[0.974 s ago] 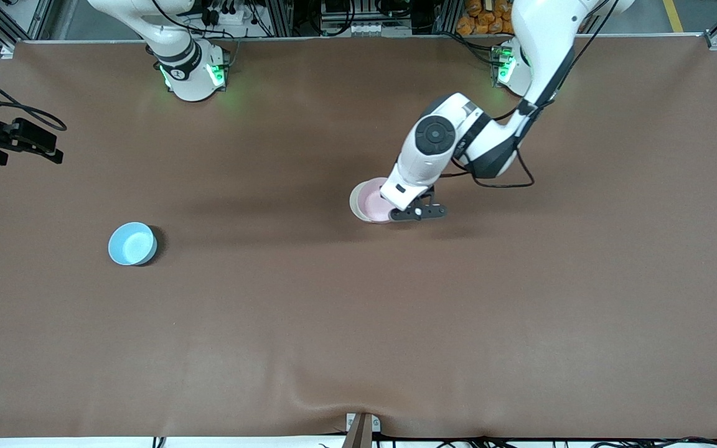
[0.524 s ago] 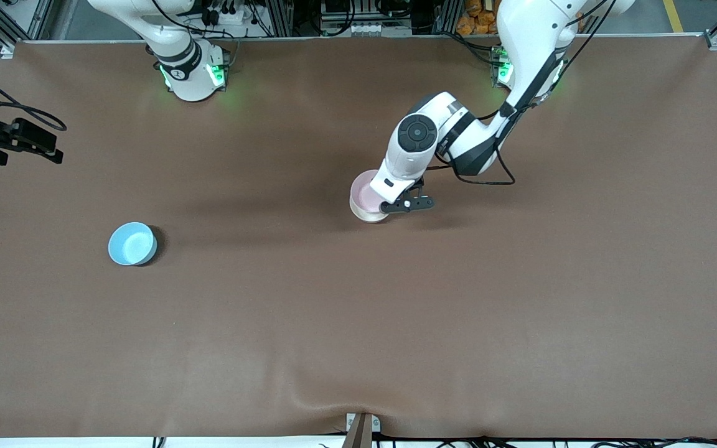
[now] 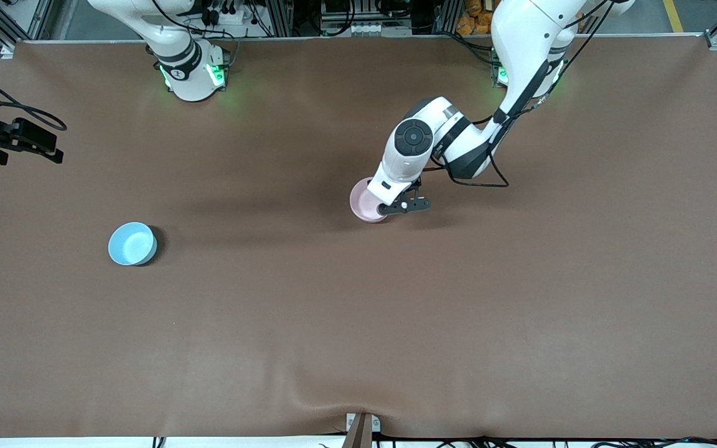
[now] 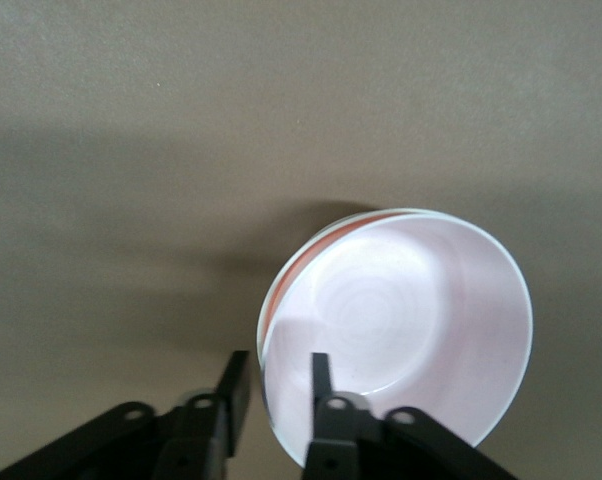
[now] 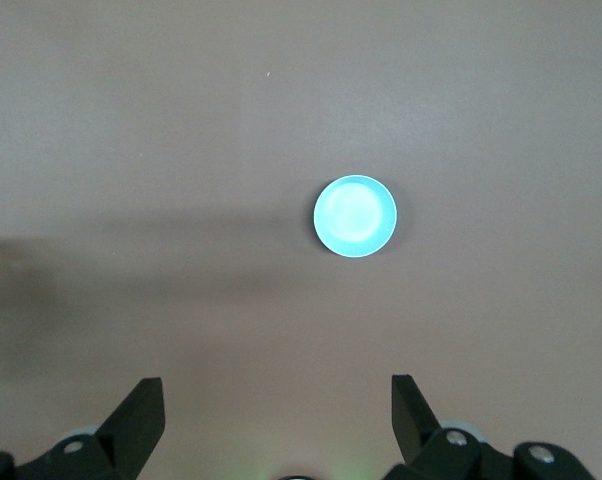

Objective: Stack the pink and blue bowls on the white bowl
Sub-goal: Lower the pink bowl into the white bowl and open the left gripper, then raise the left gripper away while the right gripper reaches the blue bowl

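The pink bowl point(image 3: 366, 200) is at the table's middle, its rim between the fingers of my left gripper point(image 3: 391, 210), which is opening to let it go. In the left wrist view the pink bowl point(image 4: 411, 320) lies tilted in the white bowl, of which only a thin rim point(image 4: 269, 312) shows; one finger point(image 4: 237, 385) is outside the rim and the other inside. The white bowl is hidden under the pink one in the front view. The blue bowl point(image 3: 132, 243) stands alone toward the right arm's end. My right gripper point(image 5: 278, 405) is open and empty, high over the table, looking down on the blue bowl point(image 5: 355, 216).
The brown table cover point(image 3: 358, 323) has a small ripple at its edge nearest the front camera.
My left gripper has lowered the pink bowl onto the white bowl, whose rim showed beside it before and is now covered. The right arm has not moved.
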Controlling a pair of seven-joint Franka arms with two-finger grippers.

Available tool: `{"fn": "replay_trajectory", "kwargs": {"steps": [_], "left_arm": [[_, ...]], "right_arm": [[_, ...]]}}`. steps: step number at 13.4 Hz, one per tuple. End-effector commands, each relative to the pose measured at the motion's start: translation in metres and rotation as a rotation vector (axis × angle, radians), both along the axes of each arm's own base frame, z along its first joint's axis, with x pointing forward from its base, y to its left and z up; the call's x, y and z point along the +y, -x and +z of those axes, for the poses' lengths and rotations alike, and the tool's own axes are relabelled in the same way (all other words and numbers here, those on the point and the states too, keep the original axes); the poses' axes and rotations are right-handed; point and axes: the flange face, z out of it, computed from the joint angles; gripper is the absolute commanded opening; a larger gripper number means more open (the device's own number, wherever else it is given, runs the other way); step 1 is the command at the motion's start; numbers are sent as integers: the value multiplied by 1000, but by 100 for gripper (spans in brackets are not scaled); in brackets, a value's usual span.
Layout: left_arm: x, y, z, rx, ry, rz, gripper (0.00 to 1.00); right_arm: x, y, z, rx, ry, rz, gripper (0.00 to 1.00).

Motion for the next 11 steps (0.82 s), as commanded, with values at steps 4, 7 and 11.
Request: {"fn": "replay_trajectory", "kwargs": {"steps": [4, 7, 11], "left_arm": [[50, -44, 89, -17, -102, 98, 100], [100, -87, 177, -8, -147, 117, 100], [206, -132, 279, -22, -144, 88, 100]], "right_arm": [[0, 2, 2, -5, 2, -7, 100], [-5, -11, -11, 3, 4, -15, 100], [-47, -24, -39, 49, 13, -86, 100]]}}
